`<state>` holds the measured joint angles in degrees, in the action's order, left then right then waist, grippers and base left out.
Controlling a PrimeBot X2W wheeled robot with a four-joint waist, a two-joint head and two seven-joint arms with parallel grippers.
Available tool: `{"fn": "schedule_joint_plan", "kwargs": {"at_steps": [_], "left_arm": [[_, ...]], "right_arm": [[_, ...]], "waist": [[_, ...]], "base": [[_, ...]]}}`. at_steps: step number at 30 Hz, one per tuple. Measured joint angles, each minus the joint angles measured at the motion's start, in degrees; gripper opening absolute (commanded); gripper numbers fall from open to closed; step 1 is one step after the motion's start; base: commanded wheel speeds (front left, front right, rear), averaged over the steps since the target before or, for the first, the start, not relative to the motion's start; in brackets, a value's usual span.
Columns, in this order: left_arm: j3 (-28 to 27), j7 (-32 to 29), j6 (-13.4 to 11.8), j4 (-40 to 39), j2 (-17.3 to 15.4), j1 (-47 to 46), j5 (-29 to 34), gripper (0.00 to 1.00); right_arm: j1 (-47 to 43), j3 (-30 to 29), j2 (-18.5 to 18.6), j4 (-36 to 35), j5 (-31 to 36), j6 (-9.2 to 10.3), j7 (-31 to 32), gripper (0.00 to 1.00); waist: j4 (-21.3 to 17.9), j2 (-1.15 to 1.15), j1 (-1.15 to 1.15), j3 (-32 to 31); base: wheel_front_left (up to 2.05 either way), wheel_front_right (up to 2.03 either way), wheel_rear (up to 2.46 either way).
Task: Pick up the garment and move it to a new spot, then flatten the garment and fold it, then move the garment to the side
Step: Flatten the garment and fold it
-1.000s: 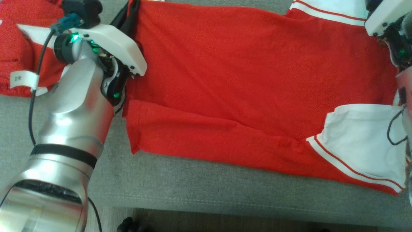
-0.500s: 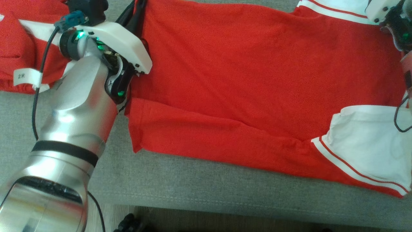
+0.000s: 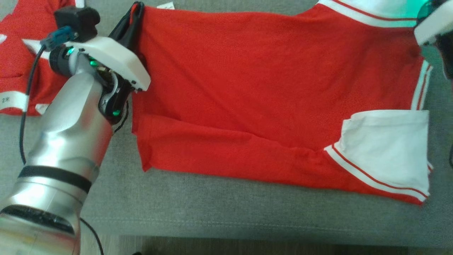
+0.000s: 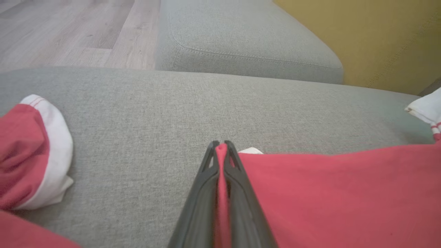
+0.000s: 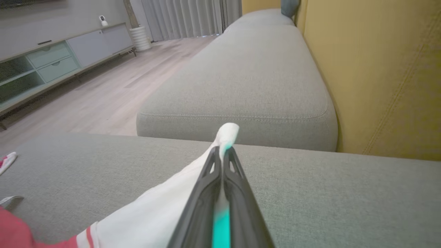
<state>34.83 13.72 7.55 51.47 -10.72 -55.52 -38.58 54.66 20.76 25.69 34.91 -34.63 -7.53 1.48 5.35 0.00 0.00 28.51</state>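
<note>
Garment (image 3: 247,88) clamped: left gripper (image 4: 220,143), right gripper (image 5: 221,148)

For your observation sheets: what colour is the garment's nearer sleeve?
White, with a thin red stripe along its edge; the sleeve shows best in the head view.

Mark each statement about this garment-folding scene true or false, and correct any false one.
1. The left end effector is shut on the red shirt at its red edge. True.
2. The right end effector hangs open. False: it is shut on the shirt's white sleeve.
3. The shirt lies spread on a wooden table. False: it lies on a grey sofa cushion.
4. In the head view, a second red-and-white garment lies left of the shirt. True.
</note>
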Motion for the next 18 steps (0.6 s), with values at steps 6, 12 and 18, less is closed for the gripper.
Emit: {"fn": "schedule_joint_plan", "kwargs": {"at_steps": [6,12,18], "left_arm": [[-0.21,0.51,-0.10,-3.46,-1.89,2.45,0.05,0.00],[-0.46,0.56,-1.07,-9.68,-4.15,7.82,0.19,0.00],[-1.47,0.57,-3.04,-16.39,-6.12,16.04,-0.03,0.00]], "right_arm": [[-6.82,-2.26,1.69,-9.13,-0.24,0.00,-0.35,0.00],[-18.27,-6.28,1.86,-18.29,-1.01,0.00,2.82,0.00],[-30.97,-8.42,-0.44,-24.99,-2.77,0.00,6.26,0.00]], "waist": [[-1.11,0.00,0.00,-2.19],[-2.30,0.00,0.00,-4.23],[-3.45,0.00,0.00,-5.75]], "base": [[0.00,0.00,0.00],[0.00,0.00,0.00],[0.00,0.00,0.00]]}}
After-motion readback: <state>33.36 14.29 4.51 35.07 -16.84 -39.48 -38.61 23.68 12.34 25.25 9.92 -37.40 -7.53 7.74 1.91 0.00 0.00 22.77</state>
